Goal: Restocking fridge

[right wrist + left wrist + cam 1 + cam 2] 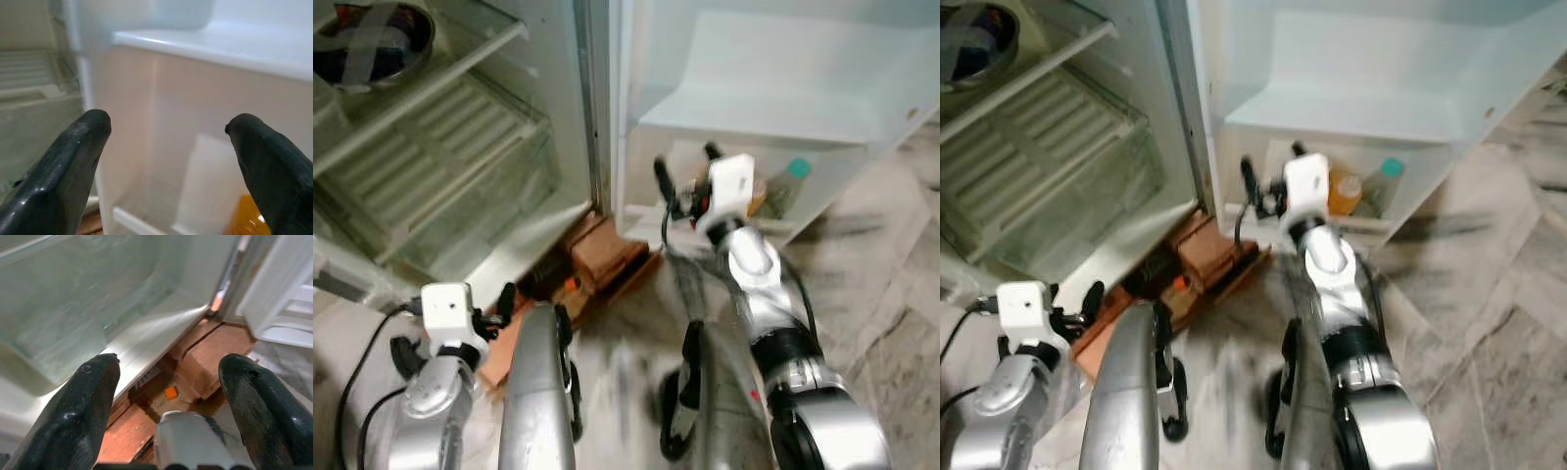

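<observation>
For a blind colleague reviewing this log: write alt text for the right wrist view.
The right gripper, its two black fingers wide open and empty, faces the white fridge door shelf. An orange bottle sits low in the door bin beside one fingertip.

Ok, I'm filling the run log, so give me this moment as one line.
fridge door: open | right gripper: open, empty, at bottom door shelf | left gripper: open, empty, low | orange bottle: in shelf
</observation>
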Robot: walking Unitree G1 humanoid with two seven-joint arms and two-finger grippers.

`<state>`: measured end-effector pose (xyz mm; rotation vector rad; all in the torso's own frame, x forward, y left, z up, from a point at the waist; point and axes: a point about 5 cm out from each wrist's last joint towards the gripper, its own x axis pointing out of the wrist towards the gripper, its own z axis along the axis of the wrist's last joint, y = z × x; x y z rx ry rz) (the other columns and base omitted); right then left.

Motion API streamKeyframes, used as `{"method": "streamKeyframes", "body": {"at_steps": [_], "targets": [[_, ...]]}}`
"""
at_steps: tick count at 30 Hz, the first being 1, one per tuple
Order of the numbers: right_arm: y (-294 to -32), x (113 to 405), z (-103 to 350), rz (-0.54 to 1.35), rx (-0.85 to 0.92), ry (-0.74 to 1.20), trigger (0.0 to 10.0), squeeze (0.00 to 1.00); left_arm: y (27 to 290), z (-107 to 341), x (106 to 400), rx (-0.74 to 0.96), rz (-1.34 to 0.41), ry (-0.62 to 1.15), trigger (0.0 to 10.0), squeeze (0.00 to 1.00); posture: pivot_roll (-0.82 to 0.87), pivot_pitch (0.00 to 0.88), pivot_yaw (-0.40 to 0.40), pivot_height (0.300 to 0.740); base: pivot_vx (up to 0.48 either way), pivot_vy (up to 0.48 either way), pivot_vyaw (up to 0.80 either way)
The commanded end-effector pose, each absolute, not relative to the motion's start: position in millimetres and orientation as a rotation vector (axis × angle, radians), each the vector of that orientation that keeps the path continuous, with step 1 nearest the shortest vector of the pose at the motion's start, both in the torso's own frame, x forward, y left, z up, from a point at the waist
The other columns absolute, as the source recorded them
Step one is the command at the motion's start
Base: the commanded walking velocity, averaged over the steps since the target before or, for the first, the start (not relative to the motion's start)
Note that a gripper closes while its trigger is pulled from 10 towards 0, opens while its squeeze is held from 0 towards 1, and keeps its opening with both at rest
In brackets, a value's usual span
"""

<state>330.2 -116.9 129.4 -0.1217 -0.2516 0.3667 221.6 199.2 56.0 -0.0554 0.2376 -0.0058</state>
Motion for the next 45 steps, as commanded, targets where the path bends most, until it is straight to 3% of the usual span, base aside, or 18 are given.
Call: {"method": "streamKeyframes", "body": {"at_steps": [1, 7, 22, 35, 45], "targets": [[-123.4, 322.3, 134.8, 0.334, -0.158, -0.293, 10.0, 0.00, 202.6, 51.1, 217.8, -0.043, 0.016, 0.254, 10.0, 0.00, 0.13, 0.103, -0.026, 0.577, 0.000, 0.000, 0.00], [-132.0, 301.6, 131.8, 0.271, -0.119, -0.278, 10.0, 0.00, 208.5, 51.0, 220.2, -0.041, 0.042, 0.236, 10.0, 0.00, 0.12, 0.094, -0.029, 0.577, 0.000, 0.000, 0.00], [-142.8, 278.5, 99.2, 0.234, -0.080, -0.089, 10.0, 0.00, 188.3, 44.1, 215.5, -0.043, 0.022, 0.237, 10.0, 0.00, 0.12, 0.084, -0.043, 0.674, 0.000, 0.000, 0.00], [-144.3, 270.0, 93.0, 0.218, -0.070, -0.049, 10.0, 0.00, 186.6, 40.5, 214.6, -0.046, 0.012, 0.254, 10.0, 0.00, 0.11, 0.076, -0.045, 0.737, 0.000, 0.000, 0.00], [-145.4, 270.3, 92.2, 0.219, -0.063, -0.032, 10.0, 0.00, 183.6, 40.8, 218.2, -0.043, 0.002, 0.254, 10.0, 0.00, 0.11, 0.079, -0.058, 0.740, 0.000, 0.000, 0.00]]}}
